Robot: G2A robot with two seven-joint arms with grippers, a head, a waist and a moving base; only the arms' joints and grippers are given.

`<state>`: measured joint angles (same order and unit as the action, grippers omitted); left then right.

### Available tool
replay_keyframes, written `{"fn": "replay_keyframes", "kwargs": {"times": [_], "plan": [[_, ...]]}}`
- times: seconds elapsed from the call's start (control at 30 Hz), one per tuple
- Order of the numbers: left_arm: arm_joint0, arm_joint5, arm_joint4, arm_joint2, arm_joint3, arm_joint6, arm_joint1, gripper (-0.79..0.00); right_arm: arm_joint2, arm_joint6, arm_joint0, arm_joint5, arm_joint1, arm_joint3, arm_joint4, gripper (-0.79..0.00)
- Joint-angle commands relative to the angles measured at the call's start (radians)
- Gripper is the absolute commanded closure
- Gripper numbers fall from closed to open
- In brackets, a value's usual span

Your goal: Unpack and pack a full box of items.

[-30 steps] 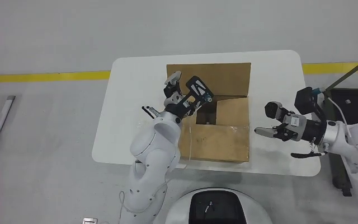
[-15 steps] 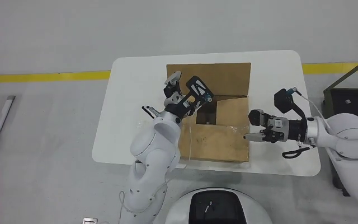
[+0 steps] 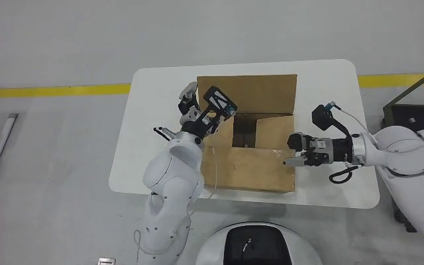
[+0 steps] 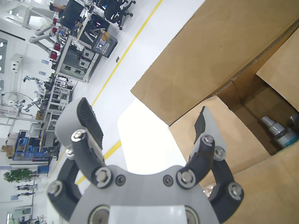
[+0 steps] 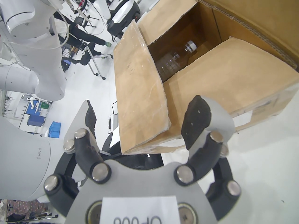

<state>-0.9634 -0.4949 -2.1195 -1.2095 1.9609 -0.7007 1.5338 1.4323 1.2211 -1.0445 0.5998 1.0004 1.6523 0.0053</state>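
The left jaws stand wide and hold nothing. One pad (image 4: 90,120) is over bare worktop (image 4: 144,141), and the other pad (image 4: 199,127) is above the edge of a short side flap (image 4: 243,141) of the cardboard box (image 3: 255,156). Just beyond them the far flap (image 4: 210,47) lies folded outward, so the opening is uncovered on that side. Down inside, past the short flap, lies a small bottle with a blue label. On the jaws' outer side the worktop runs open to its rounded edge.

The right jaws are likewise spread wide and empty, just beside the box's opposite wall (image 5: 176,113); whether they touch it cannot be told. Ahead of them a long flap (image 5: 140,89) covers part of the opening and the other side flap (image 5: 233,71) is folded inward. In the gap between the two lies a clear bottle (image 5: 177,54) with a white cap. Behind these jaws a strip of worktop reaches the edge.
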Motion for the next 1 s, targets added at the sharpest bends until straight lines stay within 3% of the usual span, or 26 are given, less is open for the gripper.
{"fn": "replay_keyframes", "kwargs": {"times": [0.0,0.3,0.37,0.7,0.97], "plan": [[-0.001,0.005,0.000,-0.009,0.001,-0.007,-0.001,-0.785,-0.014,0.005,0.004,-0.005,-0.004,0.005,-0.001,-0.382],[0.007,0.005,-0.003,-0.007,-0.015,-0.013,-0.003,-0.785,-0.073,0.002,0.013,-0.003,-0.039,0.038,0.062,-0.323],[0.013,-0.003,-0.001,-0.003,-0.018,-0.006,-0.003,-0.785,-0.081,-0.002,0.016,0.001,-0.051,0.067,0.044,0.000],[0.063,-0.024,0.010,0.011,-0.020,-0.011,-0.002,-0.785,-0.112,-0.078,-0.001,0.078,-0.116,0.178,-0.009,0.000],[0.088,-0.033,0.022,0.016,-0.017,-0.034,0.000,-0.785,-0.071,-0.212,0.005,0.211,-0.161,0.200,-0.123,0.000]]}}
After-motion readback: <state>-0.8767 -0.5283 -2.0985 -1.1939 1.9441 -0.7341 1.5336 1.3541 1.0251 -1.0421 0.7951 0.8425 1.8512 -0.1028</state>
